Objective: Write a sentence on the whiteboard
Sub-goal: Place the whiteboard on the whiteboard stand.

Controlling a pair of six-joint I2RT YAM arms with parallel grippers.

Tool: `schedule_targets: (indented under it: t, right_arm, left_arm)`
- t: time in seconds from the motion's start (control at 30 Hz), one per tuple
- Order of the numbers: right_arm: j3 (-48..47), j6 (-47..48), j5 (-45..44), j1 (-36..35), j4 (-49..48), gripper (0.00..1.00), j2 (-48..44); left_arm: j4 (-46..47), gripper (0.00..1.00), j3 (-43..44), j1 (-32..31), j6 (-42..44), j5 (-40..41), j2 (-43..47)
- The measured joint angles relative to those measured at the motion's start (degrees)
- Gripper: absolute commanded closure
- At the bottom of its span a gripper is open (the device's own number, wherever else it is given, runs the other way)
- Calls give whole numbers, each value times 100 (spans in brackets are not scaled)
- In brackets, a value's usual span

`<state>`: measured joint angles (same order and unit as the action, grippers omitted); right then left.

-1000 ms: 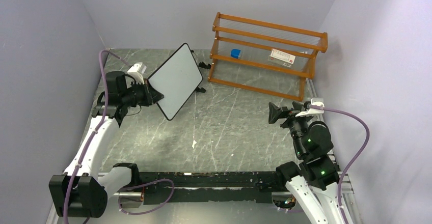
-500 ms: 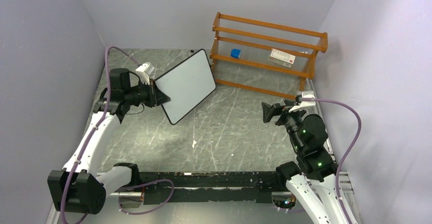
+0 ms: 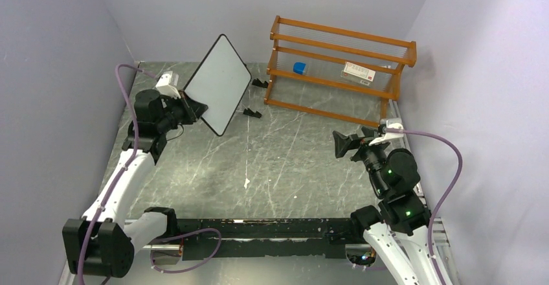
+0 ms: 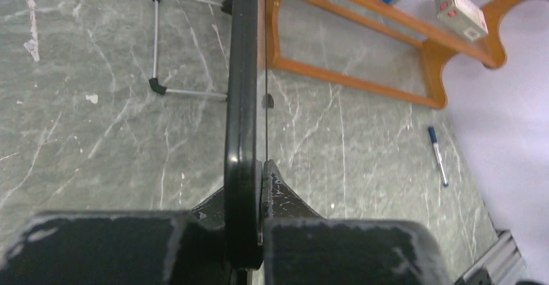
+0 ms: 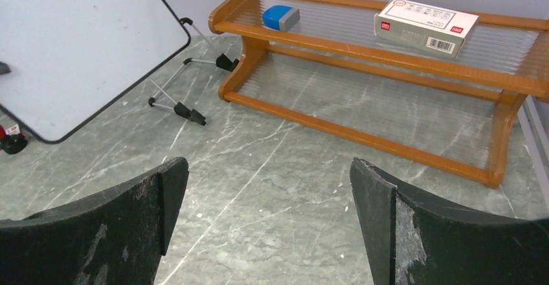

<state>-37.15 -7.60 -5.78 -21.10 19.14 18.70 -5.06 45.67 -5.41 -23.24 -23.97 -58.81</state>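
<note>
The small rectangular white whiteboard with a thin black frame (image 3: 219, 78) is held up off the grey marbled table (image 3: 291, 162) at the left rear, tilted, its visible face plain white. The left gripper (image 4: 249, 181) is clamped on its lower edge, the frame seen edge-on between the fingers. Beyond it lies a thin wire stand (image 5: 191, 113) with black feet, near the orange wooden rack (image 5: 362, 136), whose shelf carries a blue block (image 5: 280, 17) and a white box (image 5: 426, 24). The right gripper (image 5: 268, 168) hovers over the table's right side, jaws spread wide — empty.
</note>
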Motion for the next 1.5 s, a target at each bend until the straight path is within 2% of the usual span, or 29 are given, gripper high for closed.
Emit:
schedule_targets:
  t: [0.13,0.23,0.4,0.6,0.97,1.5]
  right_arm:
    - [31,9,48,0,-15,0,2]
    - [31,26,72,0,-33,0,-4]
    - [61,42,72,0,-70,0,-61]
    - [98,72,90,0,-85,0,-61]
    - [122,111,111,0,-90,0,-61]
    - [122,144,118,0,-87,0,-61]
  left_arm:
    - [811,95,-118,-179,-352,400,-450]
    - [1152,95,-111,-619,-413,918,-841]
    - [1436,95,7,-1419,-393,1679,-1534]
    - [1845,95,151,-1934,-245,2378,-2124]
    - [2992,95,155,-2072,-33,3080,-2326]
    - [3370,95,367,-2326,-179,3602,-3434]
